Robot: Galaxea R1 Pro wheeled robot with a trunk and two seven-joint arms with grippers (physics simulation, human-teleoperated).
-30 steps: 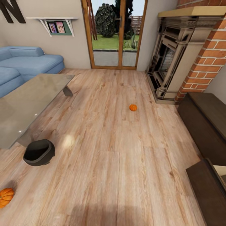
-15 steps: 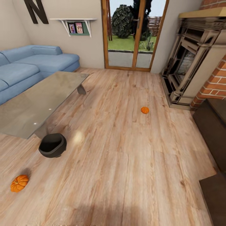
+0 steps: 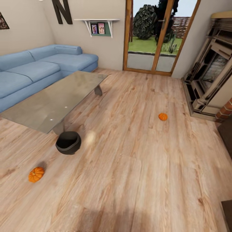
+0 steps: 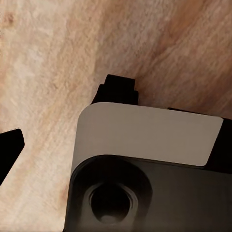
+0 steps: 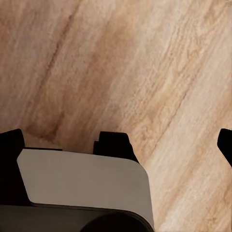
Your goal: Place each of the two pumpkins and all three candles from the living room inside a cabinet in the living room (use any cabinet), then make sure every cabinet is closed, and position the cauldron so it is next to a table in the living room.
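In the head view the black cauldron (image 3: 68,142) stands on the wood floor, close to the near corner of the glass-topped table (image 3: 54,100). One orange pumpkin (image 3: 36,174) lies on the floor nearer me than the cauldron, at the left. A second pumpkin (image 3: 163,116) lies further off, towards the fireplace. Dark brown cabinet (image 3: 226,132) edges show at the right border. The candles are out of view. In the wrist views my left gripper (image 4: 116,145) and right gripper (image 5: 118,142) hang over bare floor, fingertips (image 4: 10,147) wide apart, nothing between them.
A blue sofa (image 3: 35,71) runs along the left wall behind the table. The fireplace (image 3: 211,77) stands at the right, a glass garden door (image 3: 154,35) at the back. Open floor stretches between the two pumpkins.
The whole head view has swung left: sofa, table, cauldron and pumpkins slid right in the picture and the cabinets nearly left it. The things themselves have not moved.
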